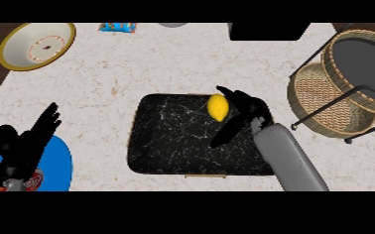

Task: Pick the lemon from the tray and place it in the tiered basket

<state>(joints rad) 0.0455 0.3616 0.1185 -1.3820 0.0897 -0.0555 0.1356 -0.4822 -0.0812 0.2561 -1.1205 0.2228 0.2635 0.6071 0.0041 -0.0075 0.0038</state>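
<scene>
Pale marbled surface (147, 64) carries everything I see. On it lies the black tray (176, 144), and the lemon (218, 107) sits on the tray near its far edge, toward the right corner. My right hand (245, 110) is just beside the lemon on its right, touching it, fingers curved along its side with one reaching past its top and the thumb stretched down across the tray; the lemon rests on the tray. To the right of the tray, apart from it, stands the tiered basket (315, 96), wicker with a dark frame. Left of the tray, at the near edge, my left hand (29, 141) rests with fingers straight and spread above a blue plate (58, 166). Far left of the tray sits a cream bowl (36, 44), and beyond the tray a blue packet (118, 27).
</scene>
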